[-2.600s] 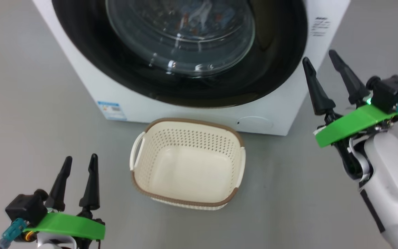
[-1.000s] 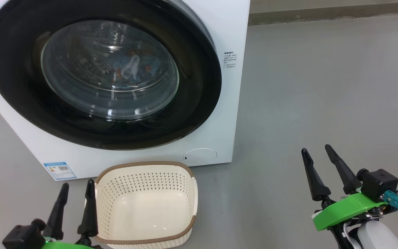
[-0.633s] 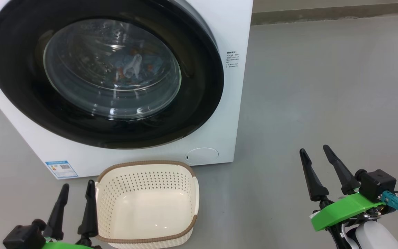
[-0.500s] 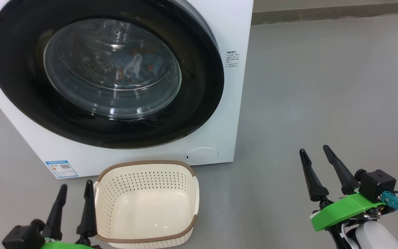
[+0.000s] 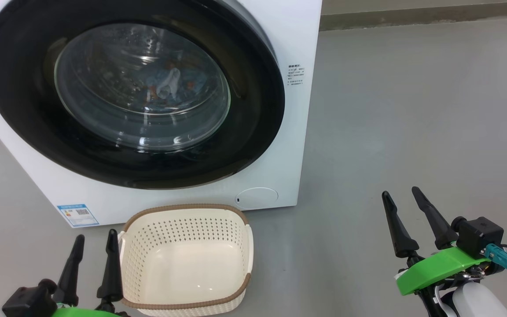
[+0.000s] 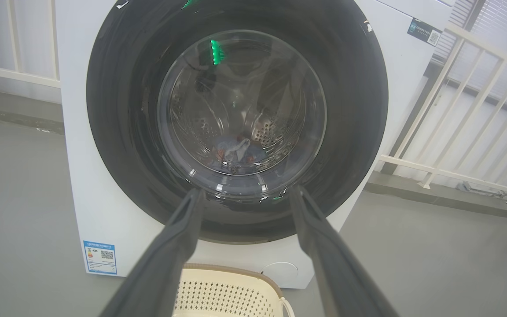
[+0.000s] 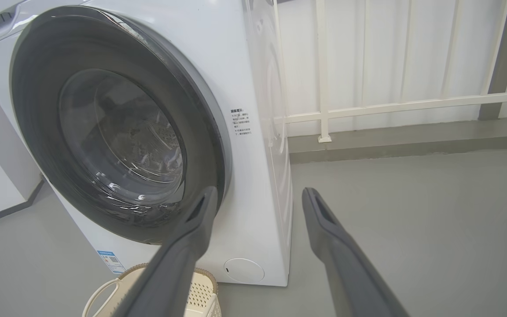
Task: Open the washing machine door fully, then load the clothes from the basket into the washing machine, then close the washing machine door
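Note:
The white washing machine point(image 5: 288, 39) point(image 6: 77, 185) point(image 7: 253, 185) stands ahead with its black-rimmed door point(image 5: 24, 119) point(image 6: 350, 114) point(image 7: 38, 145) shut flat against the front. Through the glass I see the light blue clothes point(image 5: 165, 86) point(image 6: 236, 152) lying in the drum. The cream basket point(image 5: 187, 259) point(image 6: 227, 293) point(image 7: 198, 293) sits on the floor before the machine with nothing in it. My left gripper point(image 5: 94, 241) point(image 6: 244, 196) is open just left of the basket. My right gripper point(image 5: 401, 196) point(image 7: 258, 193) is open over bare floor, well right of the machine.
A blue label sticker point(image 5: 74, 215) marks the machine's lower left front, and a round white cover point(image 5: 256, 197) its lower right. A white railing point(image 6: 451, 127) point(image 7: 394, 105) runs behind and beside the machine. Grey floor point(image 5: 412, 110) spreads to the right.
Since the oldest frame the head camera has shifted, and both grippers now sit low and back from the machine. Over the last second nothing has moved beyond slight settling.

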You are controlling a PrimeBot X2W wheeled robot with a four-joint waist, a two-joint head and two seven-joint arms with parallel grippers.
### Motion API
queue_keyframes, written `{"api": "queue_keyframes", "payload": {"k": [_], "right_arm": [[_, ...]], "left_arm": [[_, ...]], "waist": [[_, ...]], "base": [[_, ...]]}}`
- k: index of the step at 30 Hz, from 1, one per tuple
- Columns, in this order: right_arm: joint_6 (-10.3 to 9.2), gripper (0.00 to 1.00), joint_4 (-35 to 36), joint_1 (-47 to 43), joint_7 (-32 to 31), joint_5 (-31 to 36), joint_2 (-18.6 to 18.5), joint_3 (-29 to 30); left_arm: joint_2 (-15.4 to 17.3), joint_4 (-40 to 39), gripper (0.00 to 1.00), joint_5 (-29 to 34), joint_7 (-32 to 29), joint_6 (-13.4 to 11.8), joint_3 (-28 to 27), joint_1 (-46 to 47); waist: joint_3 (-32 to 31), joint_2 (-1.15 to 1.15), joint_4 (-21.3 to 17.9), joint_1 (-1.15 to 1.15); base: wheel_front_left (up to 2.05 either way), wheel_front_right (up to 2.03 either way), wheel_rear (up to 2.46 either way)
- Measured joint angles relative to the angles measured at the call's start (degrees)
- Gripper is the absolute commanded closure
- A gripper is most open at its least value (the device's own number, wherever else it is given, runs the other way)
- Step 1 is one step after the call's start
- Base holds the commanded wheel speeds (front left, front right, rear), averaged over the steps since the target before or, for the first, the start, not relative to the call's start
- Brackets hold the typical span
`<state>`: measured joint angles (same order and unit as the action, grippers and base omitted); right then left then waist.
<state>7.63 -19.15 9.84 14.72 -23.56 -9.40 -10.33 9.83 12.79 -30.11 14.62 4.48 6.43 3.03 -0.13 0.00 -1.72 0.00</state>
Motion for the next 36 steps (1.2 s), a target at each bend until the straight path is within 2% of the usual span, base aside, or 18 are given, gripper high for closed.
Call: {"api": "queue_keyframes", "payload": {"k": [12,13,19,36], "right_arm": [[0.00,0.00,-0.15,0.01,0.00,0.01,0.08,0.21],[0.01,1.00,-0.49,-0.03,-0.01,-0.01,0.15,0.12],[0.01,1.00,-3.55,-3.04,-0.54,-0.85,1.42,-0.59],[0.01,1.00,-2.88,-3.12,-3.13,-9.31,2.02,1.48]], "left_arm": [[0.29,0.03,0.00,-0.41,-0.09,-0.47,0.13,0.00],[0.14,0.40,1.00,-0.42,-0.08,-0.49,0.18,-0.01],[-1.67,3.43,1.00,-0.81,-0.55,-0.49,0.75,-1.80],[-2.05,3.48,1.00,-8.83,-3.11,-0.40,-0.58,-1.86]], "waist": [[0.07,0.00,0.13,0.00],[0.07,0.00,0.14,0.00],[0.06,0.00,0.17,0.00],[0.08,0.00,0.37,0.01]], "base": [[0.00,0.00,0.00],[0.00,0.00,0.00],[0.00,0.00,0.00],[0.00,0.00,0.00]]}}
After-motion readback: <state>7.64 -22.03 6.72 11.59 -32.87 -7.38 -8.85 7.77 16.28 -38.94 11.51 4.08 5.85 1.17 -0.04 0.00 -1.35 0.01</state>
